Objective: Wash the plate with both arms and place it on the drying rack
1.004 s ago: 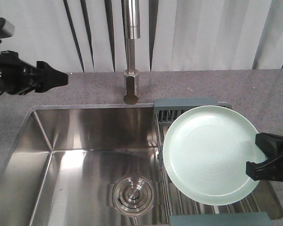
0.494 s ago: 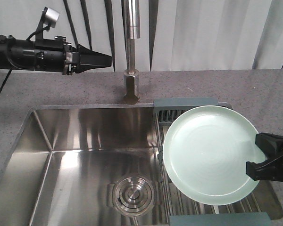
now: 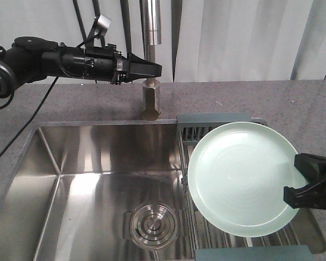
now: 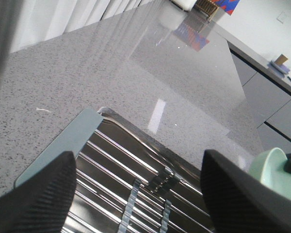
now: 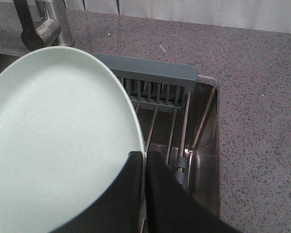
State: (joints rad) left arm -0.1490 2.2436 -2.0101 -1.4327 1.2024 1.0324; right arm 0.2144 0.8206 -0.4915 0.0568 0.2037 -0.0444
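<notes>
The pale mint-green plate (image 3: 239,176) is held tilted over the drying rack (image 3: 212,118) at the sink's right end. My right gripper (image 3: 301,185) is shut on its right rim, and in the right wrist view the two fingers pinch the plate (image 5: 53,141) edge at the right gripper (image 5: 145,160). My left arm reaches in from the left at the back, with the left gripper (image 3: 155,69) right beside the tap. In the left wrist view the left gripper (image 4: 140,194) stands open and holds nothing, looking down on the rack rods (image 4: 116,165). A sliver of the plate (image 4: 271,170) shows at the right.
A steel tap (image 3: 151,81) rises from the speckled grey counter (image 3: 293,103) behind the sink. The steel sink basin (image 3: 87,163) has a round drain (image 3: 154,223). White curtains hang behind. The rack's near end piece (image 3: 250,253) lies at the front edge.
My left arm has swung right from the far left edge along the back, up to the tap. The right gripper and the plate have not moved.
</notes>
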